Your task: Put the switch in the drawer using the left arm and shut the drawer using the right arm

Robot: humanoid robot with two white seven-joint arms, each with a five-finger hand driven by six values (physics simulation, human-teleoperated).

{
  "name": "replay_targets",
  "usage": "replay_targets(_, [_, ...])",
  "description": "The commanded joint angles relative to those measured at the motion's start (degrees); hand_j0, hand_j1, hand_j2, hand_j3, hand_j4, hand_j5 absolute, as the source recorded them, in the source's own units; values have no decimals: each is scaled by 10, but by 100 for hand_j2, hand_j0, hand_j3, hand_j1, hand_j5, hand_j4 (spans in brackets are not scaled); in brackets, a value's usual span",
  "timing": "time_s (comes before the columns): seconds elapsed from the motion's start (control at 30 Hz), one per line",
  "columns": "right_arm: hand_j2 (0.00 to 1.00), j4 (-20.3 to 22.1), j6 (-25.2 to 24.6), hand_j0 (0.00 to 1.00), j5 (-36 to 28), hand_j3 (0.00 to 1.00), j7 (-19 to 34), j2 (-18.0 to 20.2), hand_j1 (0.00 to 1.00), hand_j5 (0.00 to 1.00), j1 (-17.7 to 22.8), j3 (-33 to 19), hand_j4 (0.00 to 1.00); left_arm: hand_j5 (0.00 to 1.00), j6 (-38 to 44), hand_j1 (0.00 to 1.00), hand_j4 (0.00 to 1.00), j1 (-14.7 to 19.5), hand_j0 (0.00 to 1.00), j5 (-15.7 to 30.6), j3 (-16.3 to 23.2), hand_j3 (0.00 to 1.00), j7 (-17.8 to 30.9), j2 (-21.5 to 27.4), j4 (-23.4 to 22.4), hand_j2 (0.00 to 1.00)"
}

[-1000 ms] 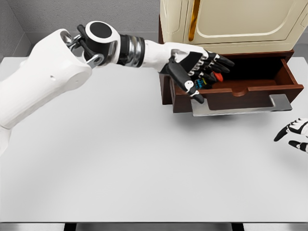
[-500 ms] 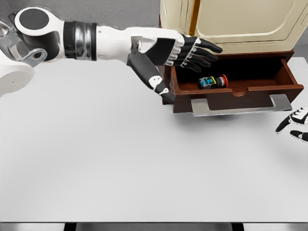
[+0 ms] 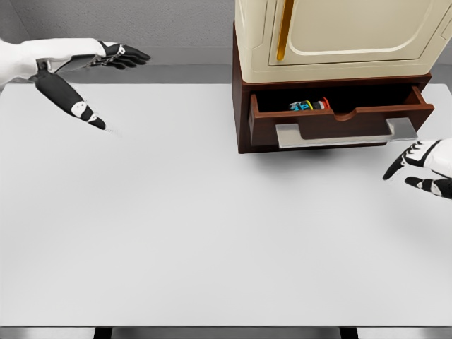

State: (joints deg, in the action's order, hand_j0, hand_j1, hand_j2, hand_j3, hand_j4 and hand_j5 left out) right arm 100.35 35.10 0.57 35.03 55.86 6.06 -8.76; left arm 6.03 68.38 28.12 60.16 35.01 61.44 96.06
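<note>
**Left arm clear, switch in the drawer**

Since half a second ago my left hand (image 3: 88,67) has pulled away from the drawer to the table's (image 3: 212,226) far left corner, fingers spread and empty. I see the cream cabinet (image 3: 332,35) sitting on the brown drawer unit. Its drawer (image 3: 339,116) is less far out than before, though still open. My right hand (image 3: 424,166) hovers just beside the handle, fingers loosely open. Inside lies the switch (image 3: 309,106).

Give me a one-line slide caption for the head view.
Switch lies in the open drawer; left hand open far left, right hand open near the handle.
</note>
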Motion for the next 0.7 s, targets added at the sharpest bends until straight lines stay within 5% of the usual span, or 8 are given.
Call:
replay_targets(0.0, [56, -2, -1, 56, -3, 56, 0, 5, 56, 56, 0, 29, 56, 100, -32, 100, 100, 0, 100, -219, 0, 100, 0, 3, -14, 100])
replay_targets(0.1, [56, -2, -1, 56, -2, 56, 0, 5, 56, 56, -15, 43, 56, 100, -51, 100, 100, 1, 100, -289, 10, 100, 0, 6, -15, 100])
replay_targets(0.17, [56, -11, -1, 56, -1, 56, 0, 5, 56, 56, -45, 67, 56, 100, -186, 100, 100, 1, 100, -338, 11, 100, 0, 3, -12, 100])
replay_targets(0.27, [56, -16, -1, 56, 0, 56, 0, 4, 56, 56, -62, 85, 56, 100, -246, 100, 100, 1, 100, -360, 32, 100, 0, 2, -3, 100])
replay_targets(0.33, [56, -27, -1, 56, 1, 56, 0, 4, 56, 56, -81, 101, 56, 100, -398, 100, 100, 1, 100, -401, 32, 100, 0, 1, 0, 100])
replay_targets(0.43, [56, -58, -1, 56, 1, 56, 0, 2, 56, 56, -125, 141, 56, 98, -410, 98, 98, 1, 98, -510, 29, 98, 0, 1, 0, 98])
replay_targets(0.67, [56, -104, -1, 56, 3, 56, 0, -1, 56, 56, -178, 196, 56, 100, -410, 100, 100, -4, 100, -486, 33, 100, 0, 3, -3, 100])
